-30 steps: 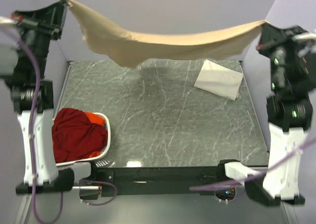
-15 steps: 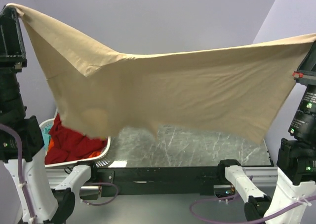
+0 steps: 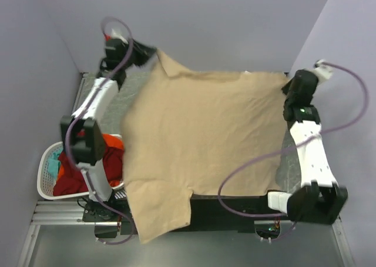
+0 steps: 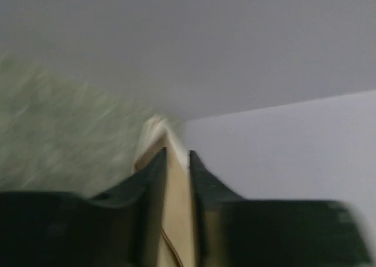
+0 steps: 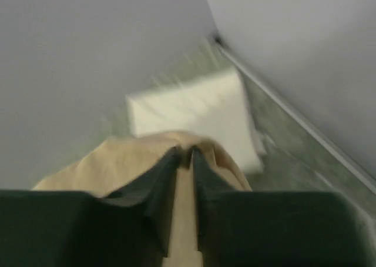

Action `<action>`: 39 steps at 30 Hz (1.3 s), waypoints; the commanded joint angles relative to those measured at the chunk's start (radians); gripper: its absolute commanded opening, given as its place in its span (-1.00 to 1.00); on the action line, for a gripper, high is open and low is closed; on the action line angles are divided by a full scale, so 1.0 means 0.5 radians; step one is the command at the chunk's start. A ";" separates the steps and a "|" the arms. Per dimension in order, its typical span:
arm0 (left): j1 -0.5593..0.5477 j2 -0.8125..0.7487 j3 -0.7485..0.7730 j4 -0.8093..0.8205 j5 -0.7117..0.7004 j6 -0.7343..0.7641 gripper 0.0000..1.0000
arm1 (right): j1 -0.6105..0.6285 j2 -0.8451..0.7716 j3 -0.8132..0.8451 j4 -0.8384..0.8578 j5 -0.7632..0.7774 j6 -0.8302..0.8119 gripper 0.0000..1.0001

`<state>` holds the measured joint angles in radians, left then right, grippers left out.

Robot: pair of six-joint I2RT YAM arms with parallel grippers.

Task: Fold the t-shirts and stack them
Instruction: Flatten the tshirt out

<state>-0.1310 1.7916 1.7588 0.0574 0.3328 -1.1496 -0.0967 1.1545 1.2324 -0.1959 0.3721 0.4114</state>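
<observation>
Being lowered from a mid-air spread towards table (image 3: 128, 90): tan t-shirt (image 3: 200, 137), for folding. Pinched at far corners, cloth clamped in left gripper (image 4: 176, 155) and right gripper (image 5: 185, 152). Reaches past near edge at sleeve. Crowded cream t-shirt (image 5: 194, 111) just beyond right corner; little bare room elsewhere, laundry basket (image 3: 47, 173) just beside left edge.

A white plastic laundry basket (image 3: 42, 173) sits at the near-left corner of the dark marbled table (image 3: 286, 173).
</observation>
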 commanded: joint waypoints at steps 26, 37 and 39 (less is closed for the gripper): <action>-0.508 -0.322 -1.115 -0.732 -0.273 0.394 0.39 | 0.184 0.369 -0.571 -0.480 -0.996 0.208 0.29; -0.508 -0.120 -1.269 -0.860 -0.420 0.541 0.45 | 0.325 0.676 -0.793 -0.394 -1.180 0.285 0.24; -0.505 -0.049 -1.254 -0.876 -0.460 0.593 0.45 | 0.328 0.771 -0.768 -0.406 -1.183 0.272 0.19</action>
<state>-0.3866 1.7321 1.1324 -0.3531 0.1570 -0.9134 0.0631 1.4956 0.8299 -0.4091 -0.1986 0.5430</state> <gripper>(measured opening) 0.724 0.604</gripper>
